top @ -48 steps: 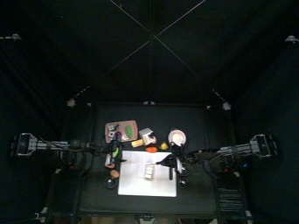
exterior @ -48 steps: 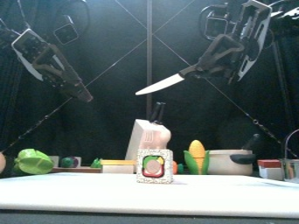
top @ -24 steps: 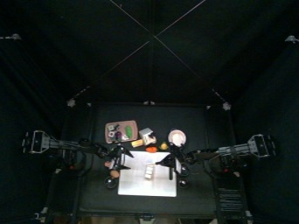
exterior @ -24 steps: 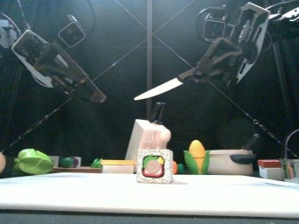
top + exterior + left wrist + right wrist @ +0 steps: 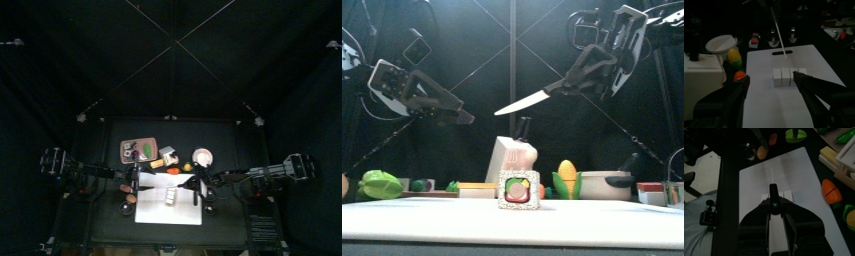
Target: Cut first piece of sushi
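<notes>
- Sushi (image 5: 789, 77): short pale roll, lying near the middle of the white cutting board (image 5: 811, 60). In the front view the sushi (image 5: 517, 190) shows its square end face, standing on the board's near stretch.
- Board has bare white surface on all sides of the roll; the widest bare stretches lie to its left and right. A slot handle is cut near the right short edge.
- Right hand (image 5: 580, 80): clamped on the black handle of a knife (image 5: 524, 100), held high in the air. Blade slopes down toward the middle, tip well above the sushi, nothing between blade and roll.
- Right wrist view: knife (image 5: 772, 178) blade runs out straight ahead over the board (image 5: 804, 183), roughly along its length.
- Left hand (image 5: 460, 112): jaws wide apart, empty, up in the air at the left side of the roll, pointing down and inward. Well clear of the knife tip.
- Left wrist view: the two left fingers (image 5: 807, 82) are in the foreground with the sushi beyond them, not touching.
- Clutter beyond the board's far edge: white knife block (image 5: 509, 160), toy corn (image 5: 567, 178), white oval bowl (image 5: 721, 44), green item (image 5: 380, 184) at far left.
- Counter (image 5: 609, 222) front strip is bare.
</notes>
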Controlling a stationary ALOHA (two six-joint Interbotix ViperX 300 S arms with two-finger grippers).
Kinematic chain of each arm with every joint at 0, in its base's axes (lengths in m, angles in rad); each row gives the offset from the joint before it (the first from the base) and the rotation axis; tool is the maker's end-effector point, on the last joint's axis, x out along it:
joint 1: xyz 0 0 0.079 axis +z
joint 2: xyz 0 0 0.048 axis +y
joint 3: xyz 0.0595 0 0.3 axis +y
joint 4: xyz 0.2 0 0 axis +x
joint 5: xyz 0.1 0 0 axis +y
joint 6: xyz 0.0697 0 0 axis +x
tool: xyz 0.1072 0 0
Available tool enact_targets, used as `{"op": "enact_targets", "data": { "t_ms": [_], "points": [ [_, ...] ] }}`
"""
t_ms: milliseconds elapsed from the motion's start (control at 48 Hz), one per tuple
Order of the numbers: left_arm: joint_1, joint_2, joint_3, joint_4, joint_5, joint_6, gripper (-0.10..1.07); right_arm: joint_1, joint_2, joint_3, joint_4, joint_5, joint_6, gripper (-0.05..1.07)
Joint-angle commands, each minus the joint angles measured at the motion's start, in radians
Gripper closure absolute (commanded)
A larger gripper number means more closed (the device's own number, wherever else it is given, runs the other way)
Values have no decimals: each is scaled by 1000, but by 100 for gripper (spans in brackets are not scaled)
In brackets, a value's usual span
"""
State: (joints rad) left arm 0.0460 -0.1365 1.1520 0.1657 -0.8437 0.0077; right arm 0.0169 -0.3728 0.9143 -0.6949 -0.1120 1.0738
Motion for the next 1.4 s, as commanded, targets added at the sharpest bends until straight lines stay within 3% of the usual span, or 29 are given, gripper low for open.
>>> {"op": "enact_targets", "data": {
  "t_ms": [0, 625, 1104, 1229, 1375],
  "points": [
    [-5, 11, -31, -8, -11, 2, -3, -11, 2, -3, 14, -35, -2, 51],
    [-25, 48, -51, -8, -11, 2, -3, -58, 100, 25, 94, -181, -11, 51],
    [-28, 48, -48, -9, -11, 2, -3, -126, 77, 127, 215, -388, -21, 51],
    [-28, 48, -48, -11, -9, 2, -3, -126, 78, 130, 259, -410, -115, 51],
    [-28, 48, -46, -12, -9, -2, -3, -120, 78, 152, 413, -440, -296, 51]
  ]
}}
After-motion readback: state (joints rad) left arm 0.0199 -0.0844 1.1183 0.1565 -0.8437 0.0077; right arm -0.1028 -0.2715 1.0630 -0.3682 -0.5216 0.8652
